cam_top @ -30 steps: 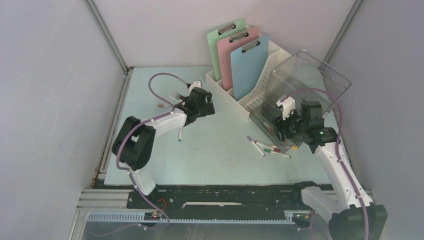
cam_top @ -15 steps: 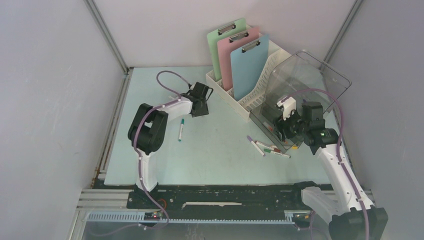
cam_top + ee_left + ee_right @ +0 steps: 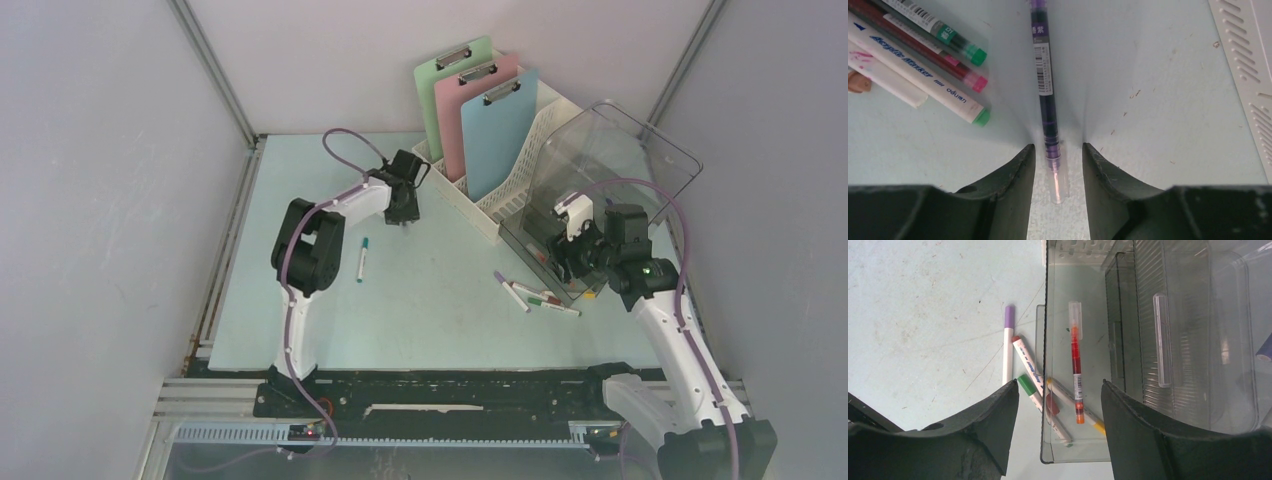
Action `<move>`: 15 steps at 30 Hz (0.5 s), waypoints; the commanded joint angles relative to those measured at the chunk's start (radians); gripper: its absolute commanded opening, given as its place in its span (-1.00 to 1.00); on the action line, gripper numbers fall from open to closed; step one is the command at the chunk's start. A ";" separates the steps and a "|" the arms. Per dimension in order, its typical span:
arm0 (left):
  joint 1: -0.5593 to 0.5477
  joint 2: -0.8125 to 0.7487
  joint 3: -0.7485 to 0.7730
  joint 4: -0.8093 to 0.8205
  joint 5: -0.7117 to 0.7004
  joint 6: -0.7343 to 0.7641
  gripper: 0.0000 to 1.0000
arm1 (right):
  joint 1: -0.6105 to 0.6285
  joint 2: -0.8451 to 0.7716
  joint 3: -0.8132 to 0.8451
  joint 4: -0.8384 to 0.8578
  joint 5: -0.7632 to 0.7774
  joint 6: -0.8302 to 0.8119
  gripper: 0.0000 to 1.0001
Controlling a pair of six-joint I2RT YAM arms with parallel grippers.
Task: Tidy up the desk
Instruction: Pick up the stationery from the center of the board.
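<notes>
Left wrist view: my left end effector [image 3: 1058, 165] stands part-open astride the purple gel pen [image 3: 1045, 75] lying on the table [image 3: 1158, 100], not clamping. Light, stiff, slick barrel; I'd pinch mid-barrel. My right end effector [image 3: 1059, 390] gapes empty.

The top external camera looks steeply down from above and behind the arm bases [image 3: 292, 372], taking in the whole desk [image 3: 440, 310]. Both wrist cameras look close down onto that surface. The right one shares the loose markers [image 3: 1025, 361] lying right of centre in the overhead frame.
</notes>
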 commanded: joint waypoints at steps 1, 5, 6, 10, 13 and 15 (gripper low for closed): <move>0.005 0.052 0.088 -0.129 0.020 0.034 -0.14 | 0.006 -0.027 0.001 0.003 -0.014 -0.014 0.38; 0.006 0.076 0.129 -0.186 0.021 0.054 -0.18 | 0.006 -0.033 0.001 0.004 -0.016 -0.014 0.38; 0.006 0.081 0.134 -0.193 0.029 0.062 -0.22 | 0.006 -0.035 0.001 0.003 -0.015 -0.014 0.39; 0.005 0.081 0.125 -0.198 0.047 0.085 -0.46 | 0.006 -0.041 0.001 0.003 -0.021 -0.014 0.39; 0.004 0.074 0.107 -0.187 0.053 0.097 -0.67 | 0.006 -0.043 0.001 0.002 -0.023 -0.015 0.38; 0.005 0.062 0.089 -0.173 0.059 0.102 -0.76 | 0.006 -0.045 0.001 0.002 -0.028 -0.013 0.38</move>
